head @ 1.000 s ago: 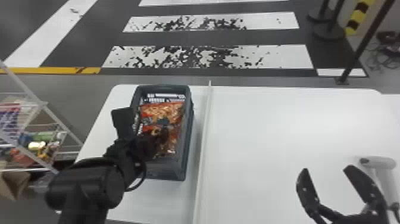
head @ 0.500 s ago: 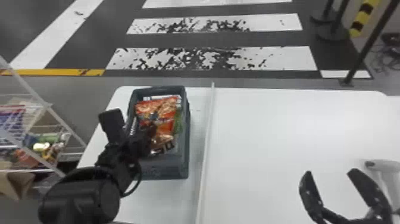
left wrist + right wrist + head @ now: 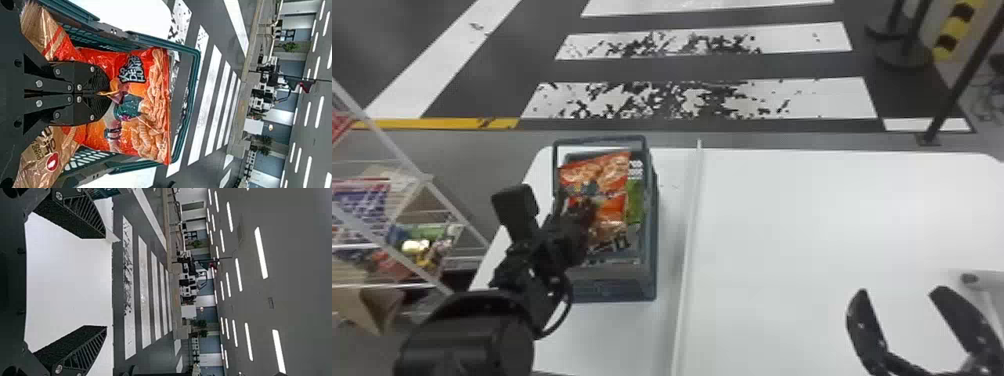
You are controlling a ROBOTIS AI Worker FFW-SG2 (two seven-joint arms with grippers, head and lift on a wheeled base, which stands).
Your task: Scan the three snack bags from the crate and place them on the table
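Orange snack bag (image 3: 612,172), one: clamped in my left gripper (image 3: 579,215), at the crate's opening.
Nearest, my right gripper (image 3: 902,291), fingers apart, above the white table (image 3: 807,215); next, my left fingers, together on the bag; brown bag (image 3: 43,156) alongside; crate (image 3: 617,290) around both; beyond, striped floor (image 3: 702,100).

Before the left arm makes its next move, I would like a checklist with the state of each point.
1. Left gripper has the orange snack bag between its jaws: ok.
2. That bag is out past the crate's rim: not ok, it is within the crate's outline.
3. It is free from the brown bag: cannot tell.
4. Crate stands upright on the table: ok.
5. Right gripper is away from the crate: ok.
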